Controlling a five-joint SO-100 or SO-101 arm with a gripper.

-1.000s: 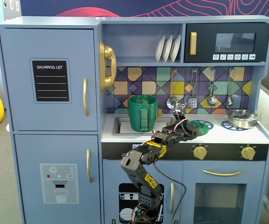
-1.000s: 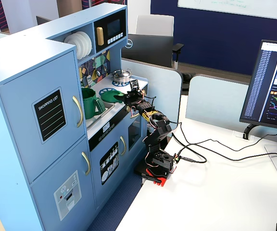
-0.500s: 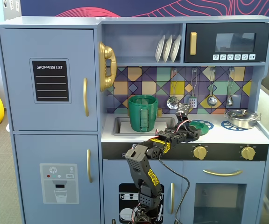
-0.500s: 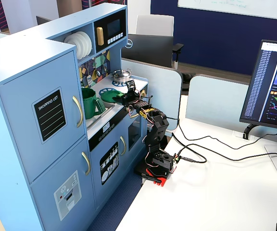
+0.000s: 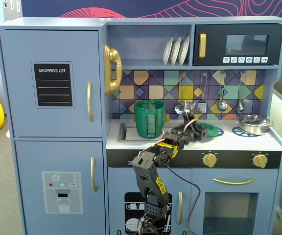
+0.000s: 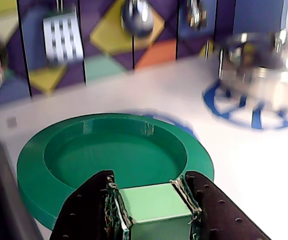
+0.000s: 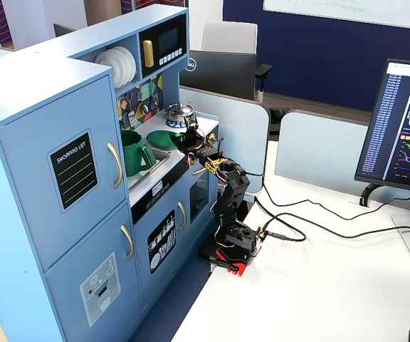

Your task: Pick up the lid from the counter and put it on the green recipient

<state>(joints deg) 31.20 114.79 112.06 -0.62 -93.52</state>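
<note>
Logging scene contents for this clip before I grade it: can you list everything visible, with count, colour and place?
lid: 1, green, just above the white counter over a blue burner ring, knob between the gripper fingers
green recipient: 1, dark green, standing in the sink
silver pot: 1, metal, on the right burner ring in a fixed view
plates: 3, white, upright on the upper shelf
hanging utensils: several, silver, on the tiled backsplash
toy phone: 1, gold, on the fridge side
microwave: 1, black, upper right
monitor: 1, on the desk
arm: 1, black, in front of the kitchen
gripper: 1, closed on the lid's knob
</note>
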